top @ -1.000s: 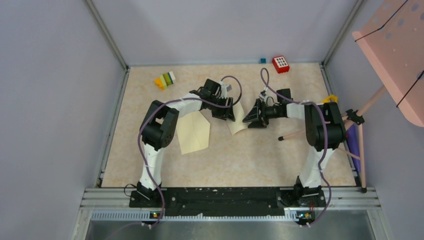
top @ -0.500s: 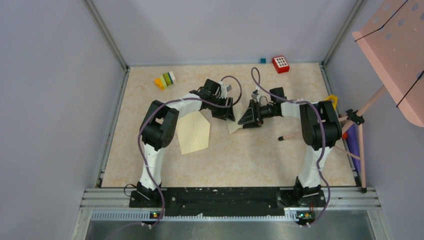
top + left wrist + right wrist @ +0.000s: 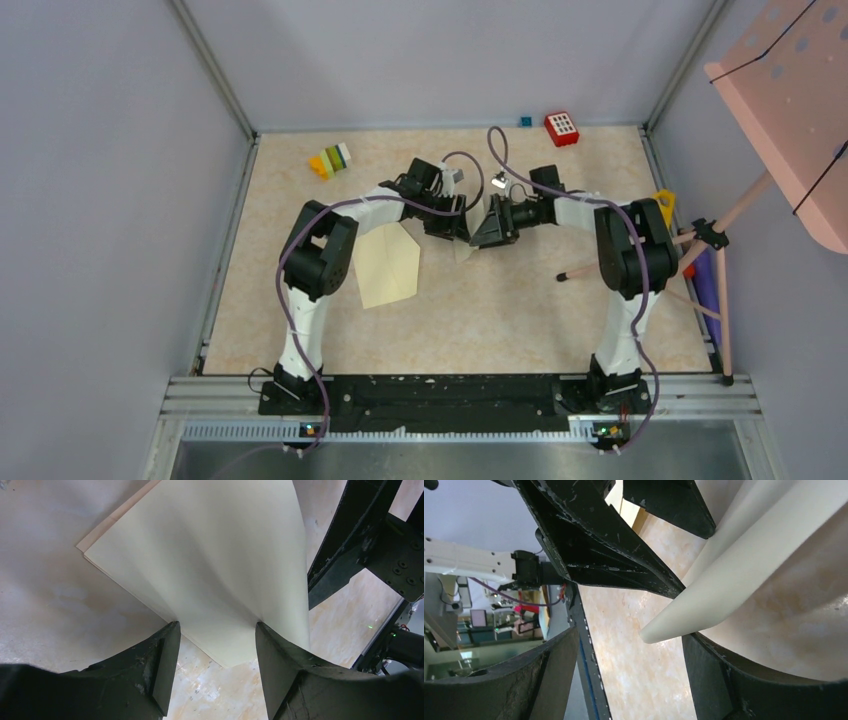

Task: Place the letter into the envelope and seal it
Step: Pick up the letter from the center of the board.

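The pale cream envelope (image 3: 386,262) lies flat on the table left of centre, its pointed flap toward the back. The letter (image 3: 465,251), a folded cream sheet, lies just right of it and is mostly covered by both grippers. In the left wrist view the letter (image 3: 215,565) spreads ahead, right edge curling up, its near corner between the fingers of my open left gripper (image 3: 216,630). My right gripper (image 3: 629,640) is open too; the letter's curled edge (image 3: 724,590) ends at its right fingertip. The two grippers (image 3: 458,230) (image 3: 484,235) nearly meet.
Coloured blocks (image 3: 331,160) sit at the back left, a red keypad-like item (image 3: 562,128) and small blue cube (image 3: 525,121) at the back wall. A pink perforated board (image 3: 790,100) on a tripod stands beyond the right edge. Grey walls enclose the table.
My right gripper has moved left toward the left gripper and now covers more of the letter. The left arm and the envelope have stayed put.
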Robot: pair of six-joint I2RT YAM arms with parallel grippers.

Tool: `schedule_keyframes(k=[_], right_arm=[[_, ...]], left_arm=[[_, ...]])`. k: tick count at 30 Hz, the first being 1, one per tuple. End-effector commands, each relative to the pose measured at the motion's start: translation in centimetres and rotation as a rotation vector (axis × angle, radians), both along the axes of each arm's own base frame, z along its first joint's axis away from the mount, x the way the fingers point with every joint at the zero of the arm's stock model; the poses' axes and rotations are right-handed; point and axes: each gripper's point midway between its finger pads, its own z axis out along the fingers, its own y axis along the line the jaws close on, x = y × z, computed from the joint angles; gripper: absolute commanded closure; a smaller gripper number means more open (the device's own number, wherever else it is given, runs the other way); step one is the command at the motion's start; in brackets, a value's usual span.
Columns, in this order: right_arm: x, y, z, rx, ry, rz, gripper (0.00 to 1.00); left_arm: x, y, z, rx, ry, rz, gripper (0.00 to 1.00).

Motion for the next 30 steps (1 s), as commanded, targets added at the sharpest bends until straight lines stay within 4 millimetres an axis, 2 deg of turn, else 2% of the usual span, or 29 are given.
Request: schedule_keyframes(k=[1,12,22,30], right_arm=[[1.1,1.0,0.6,0.0,-0.139,0.057,0.26],[1.7,0.7,-0.3,-0.107,-0.337,0.165,0.25],[1.6,1.9,0.1,-0.072,-0.455,0.24,0.24],[2.1,2.1,0.9,-0.058,-0.554,0.2,0.16]], left_arm=[[-3.2,1.9,-5.4,0.132,0.13,-0.001,0.37],[-3.2,2.1,-5.4,0.128,0.136,0.002,0.37],[-3.0,2.4,-5.1,0.121,0.133,0.004,0.37],[-2.9,2.8,-5.2,0.121,0.137,0.011,0.37]])
